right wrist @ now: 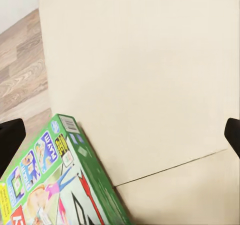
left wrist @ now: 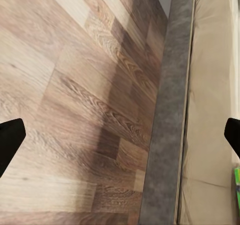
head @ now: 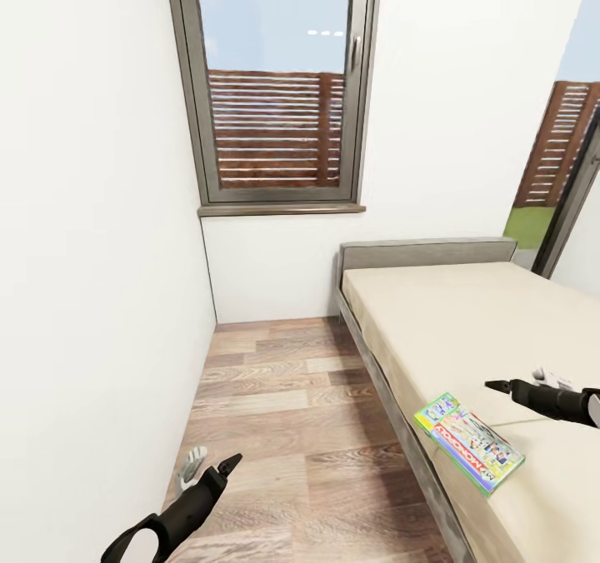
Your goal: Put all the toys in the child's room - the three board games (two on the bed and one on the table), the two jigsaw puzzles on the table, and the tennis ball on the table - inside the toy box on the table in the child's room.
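**Board game at the bed's near left edge, both pincers empty**

While the robot faces a narrow strip of wooden floor (head: 292, 413) between a white wall (head: 92, 255) on the left and the bed (head: 467, 321) on the right, one board game (head: 468, 440) lies flat on the beige mattress, close to the bed's left edge and near the robot. Its box is green-edged with a red band and colourful print, and it sits at an angle to the bed's grey side rail (left wrist: 165, 135). A corner of the same box appears green at the margin of the left wrist view, past the rail.

The right pincer (head: 497, 387) hovers over the mattress just to the right of the game and slightly farther off, apart from it; its fingers stand wide apart with nothing between them, as the right wrist view confirms with the box below. The left pincer (head: 212, 463) hangs low over the floor on the left, fingers likewise spread and empty. A window (head: 279, 88) with a grey frame stands in the far wall, mostly left of the grey headboard (head: 425, 253).
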Robot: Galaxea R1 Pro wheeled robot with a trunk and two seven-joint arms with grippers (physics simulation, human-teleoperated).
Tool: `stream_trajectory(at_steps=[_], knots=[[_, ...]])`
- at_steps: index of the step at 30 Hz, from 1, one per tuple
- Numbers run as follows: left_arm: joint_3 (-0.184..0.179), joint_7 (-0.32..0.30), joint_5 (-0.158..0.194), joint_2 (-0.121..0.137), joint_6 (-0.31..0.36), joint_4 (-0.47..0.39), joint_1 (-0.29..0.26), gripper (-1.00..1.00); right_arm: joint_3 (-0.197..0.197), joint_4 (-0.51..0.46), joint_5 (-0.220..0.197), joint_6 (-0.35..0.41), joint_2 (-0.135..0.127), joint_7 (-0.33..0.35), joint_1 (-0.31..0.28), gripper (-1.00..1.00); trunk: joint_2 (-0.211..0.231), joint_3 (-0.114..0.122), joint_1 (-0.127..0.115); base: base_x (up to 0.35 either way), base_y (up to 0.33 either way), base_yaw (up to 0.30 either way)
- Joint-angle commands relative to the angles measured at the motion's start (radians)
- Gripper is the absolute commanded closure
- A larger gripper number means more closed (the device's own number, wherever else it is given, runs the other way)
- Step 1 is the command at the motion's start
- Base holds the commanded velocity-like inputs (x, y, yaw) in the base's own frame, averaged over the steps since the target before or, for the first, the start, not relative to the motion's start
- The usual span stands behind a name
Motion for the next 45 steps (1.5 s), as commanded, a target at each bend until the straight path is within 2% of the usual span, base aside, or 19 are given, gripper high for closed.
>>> stream_trajectory(at_steps=[1, 3, 6, 8, 11, 14, 15, 17, 20, 22, 23, 25, 31, 33, 36, 38, 41, 43, 45], knots=[[0.004, -0.003, 0.004, -0.001, 0.009, 0.000, -0.001, -1.00, -0.004, 0.000, -0.005, 0.007, 0.000, 0.001, 0.000, -1.00, 0.000, -0.001, 0.000, 0.000, 0.000, 0.000], [-0.016, -0.007, 0.004, 0.000, 0.008, 0.000, -0.003, -1.00, -0.018, -0.021, -0.011, -0.012, -0.020, -0.002, -0.002, -1.00, 0.000, -0.001, 0.000, 0.000, 0.000, 0.000], [-0.032, -0.011, 0.004, 0.001, 0.008, 0.000, -0.005, -1.00, -0.030, -0.032, -0.015, -0.019, -0.027, -0.003, -0.003, -1.00, 0.000, -0.001, 0.000, 0.000, 0.000, 0.000], [-0.068, -0.021, 0.003, 0.003, 0.008, 0.002, -0.013, -1.00, -0.058, -0.061, -0.020, -0.031, -0.038, -0.004, -0.002, -1.00, 0.000, -0.001, 0.000, 0.000, 0.000, 0.000], [-0.086, -0.027, 0.003, 0.004, 0.008, 0.007, -0.019, -1.00, -0.073, -0.079, -0.021, -0.035, -0.041, -0.005, -0.001, -1.00, 0.000, -0.001, 0.000, 0.000, 0.000, 0.000], [-0.129, -0.052, 0.003, 0.004, 0.008, 0.045, -0.043, -1.00, -0.115, -0.155, -0.024, -0.043, -0.048, -0.007, 0.004, -1.00, 0.000, -0.001, 0.000, 0.000, 0.000, 0.000], [-0.129, -0.052, 0.003, 0.004, 0.008, 0.045, -0.043, -1.00, -0.115, -0.155, -0.024, -0.043, -0.048, -0.007, 0.004, -1.00, 0.000, -0.001, 0.000, 0.000, 0.000, 0.000], [-0.145, -0.078, 0.005, 0.003, 0.008, 0.090, -0.064, -1.00, -0.134, -0.226, -0.025, -0.042, -0.048, -0.007, 0.011, -1.00, 0.000, -0.001, 0.000, 0.000, 0.000, 0.000], [-0.151, -0.096, 0.007, 0.002, 0.008, 0.116, -0.075, -1.00, -0.141, -0.263, -0.026, -0.041, -0.047, -0.008, 0.017, -1.00, 0.000, -0.001, 0.000, 0.000, 0.000, 0.000], [-0.161, -0.140, 0.009, 0.001, 0.008, 0.166, -0.099, -1.00, -0.151, -0.334, -0.026, -0.035, -0.046, -0.009, 0.037, -1.00, 0.000, -0.001, 0.000, 0.000, 0.000, 0.000], [-0.161, -0.140, 0.009, 0.001, 0.008, 0.166, -0.099, -1.00, -0.151, -0.334, -0.026, -0.035, -0.046, -0.009, 0.037, -1.00, 0.000, -0.001, 0.000, 0.000, 0.000, 0.000], [-0.167, -0.191, 0.009, 0.000, 0.008, 0.208, -0.117, -1.00, -0.158, -0.393, -0.027, -0.027, -0.045, -0.009, 0.061, -1.00, 0.000, -0.001, 0.000, 0.000, 0.000, 0.000], [-0.171, -0.258, 0.008, -0.002, 0.008, 0.253, -0.140, -1.00, -0.166, -0.455, -0.028, -0.012, -0.043, -0.011, 0.086, -1.00, 0.000, -0.001, 0.000, 0.000, 0.000, 0.000], [-0.173, -0.291, 0.009, -0.007, 0.008, 0.287, -0.170, -1.00, -0.169, -0.486, -0.028, -0.005, -0.039, -0.014, 0.097, -1.00, 0.000, -0.001, 0.000, 0.000, 0.000, 0.000], [-0.174, -0.306, 0.010, -0.012, 0.008, 0.305, -0.193, -1.00, -0.171, -0.501, -0.028, -0.003, -0.036, -0.017, 0.101, -1.00, 0.000, -0.001, 0.000, 0.000, 0.000, 0.000], [-0.176, -0.333, 0.011, -0.023, 0.011, 0.345, -0.246, -1.00, -0.174, -0.532, -0.028, 0.000, -0.023, -0.028, 0.107, -1.00, 0.000, -0.001, 0.000, 0.000, 0.000, 0.000], [-0.177, -0.343, 0.011, -0.030, 0.013, 0.370, -0.274, -1.00, -0.177, -0.568, -0.028, 0.003, -0.011, -0.036, 0.111, -1.00, 0.000, -0.001, 0.000, 0.000, 0.000, 0.000], [-0.178, -0.362, 0.012, -0.043, 0.013, 0.434, -0.324, -1.00, -0.181, -0.585, -0.028, 0.005, -0.006, -0.039, 0.115, -1.00, 0.000, -0.001, 0.000, 0.000, 0.000, 0.000], [-0.178, -0.372, 0.013, -0.048, 0.012, 0.470, -0.343, -1.00, -0.186, -0.601, -0.029, 0.007, -0.002, -0.041, 0.121, -1.00, 0.000, -0.001, 0.000, 0.000, 0.000, 0.000]])
